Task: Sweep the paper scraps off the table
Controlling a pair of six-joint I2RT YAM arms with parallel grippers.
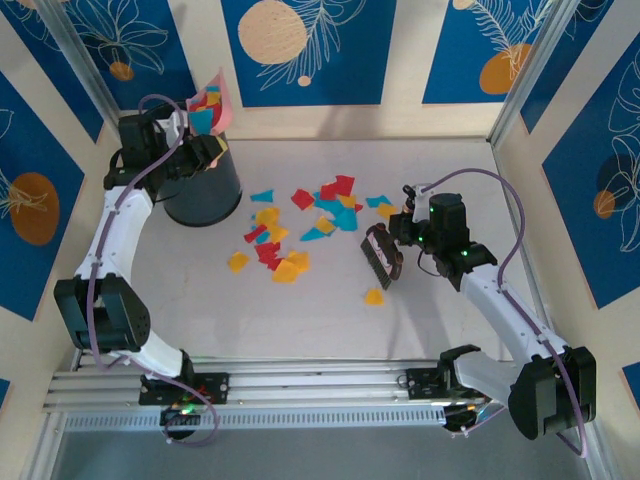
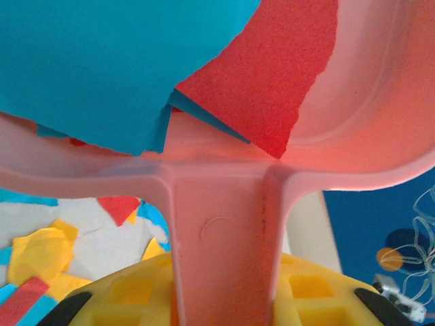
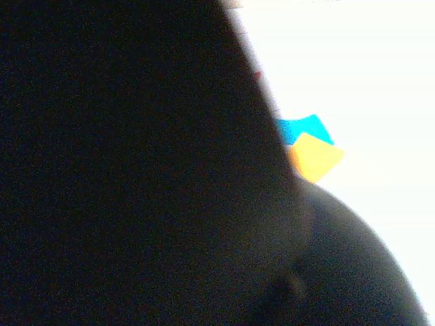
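Several paper scraps (image 1: 300,225), red, yellow, orange and cyan, lie scattered on the middle of the pale table (image 1: 300,320); one orange bit (image 1: 374,296) lies apart, nearer the front. My left gripper (image 1: 205,150) is shut on the handle (image 2: 221,238) of a pink dustpan (image 1: 214,104), tilted up above a dark bin (image 1: 205,188). Large cyan (image 2: 102,61) and red (image 2: 272,75) scraps lie in the pan. My right gripper (image 1: 404,234) is shut on a dark brush (image 1: 382,257) held above the table just right of the scraps. The brush (image 3: 136,163) hides the right fingers.
The bin stands at the back left, beside the left arm. Blue-and-cream patterned walls close the back and both sides. Aluminium rails (image 1: 320,385) run along the front edge between the arm bases. Cyan (image 3: 304,129) and yellow (image 3: 315,157) scraps lie past the brush.
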